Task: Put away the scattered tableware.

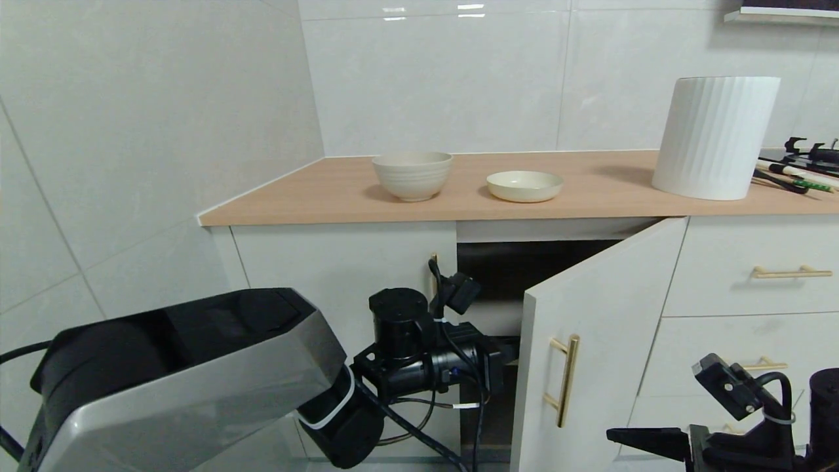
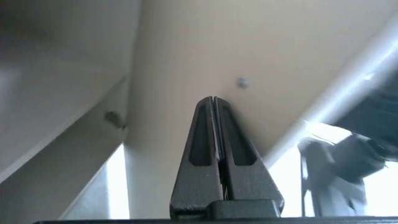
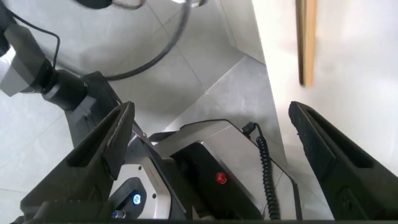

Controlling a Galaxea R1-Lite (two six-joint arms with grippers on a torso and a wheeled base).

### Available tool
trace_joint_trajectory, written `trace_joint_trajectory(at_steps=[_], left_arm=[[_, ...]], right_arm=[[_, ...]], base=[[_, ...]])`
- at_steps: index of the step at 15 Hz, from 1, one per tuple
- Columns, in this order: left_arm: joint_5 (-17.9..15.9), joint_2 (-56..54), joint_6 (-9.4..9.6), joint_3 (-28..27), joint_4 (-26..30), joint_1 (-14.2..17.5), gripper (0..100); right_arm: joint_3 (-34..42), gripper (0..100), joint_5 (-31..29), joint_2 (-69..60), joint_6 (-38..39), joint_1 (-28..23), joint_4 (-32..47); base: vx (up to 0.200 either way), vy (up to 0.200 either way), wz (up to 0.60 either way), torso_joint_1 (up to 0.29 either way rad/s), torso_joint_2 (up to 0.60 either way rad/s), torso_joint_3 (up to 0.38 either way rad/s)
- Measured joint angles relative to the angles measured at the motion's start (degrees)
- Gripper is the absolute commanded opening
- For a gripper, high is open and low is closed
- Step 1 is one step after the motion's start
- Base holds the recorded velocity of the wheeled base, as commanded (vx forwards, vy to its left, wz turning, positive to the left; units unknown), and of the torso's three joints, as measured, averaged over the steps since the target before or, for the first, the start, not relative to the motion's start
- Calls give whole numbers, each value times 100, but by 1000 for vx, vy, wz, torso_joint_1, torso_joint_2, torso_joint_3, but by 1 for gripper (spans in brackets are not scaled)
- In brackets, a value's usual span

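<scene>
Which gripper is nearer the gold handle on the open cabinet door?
Left. The right gripper is low in front of the door, farther from its handle; the left gripper is behind the door, at the cabinet opening.

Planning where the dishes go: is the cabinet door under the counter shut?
No, the cabinet door stands swung open, showing the dark cabinet interior beneath the countertop.

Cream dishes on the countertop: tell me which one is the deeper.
The ribbed bowl, standing on the robot's left with tall sides; the dish to its right is low, shallow and smooth.
</scene>
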Motion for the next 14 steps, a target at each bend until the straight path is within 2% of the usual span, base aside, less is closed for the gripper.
trace_joint_trajectory(at_steps=[4,9,14], left_arm=[[2,127,-5,-606,729,-13,0],[26,129,-2,-728,866,-78,0],[-7,134,-2,-1074,1432,-88,0]], right_arm=[[18,100,-5,-22,0,-5,-20],[18,100,-9,-77,-4,4,-22],[18,100,-6,-151,-6,12,-17]], base=[[0,0,0,0,0,0],[-200,0,0,8,3,2],[0,0,0,0,0,0]])
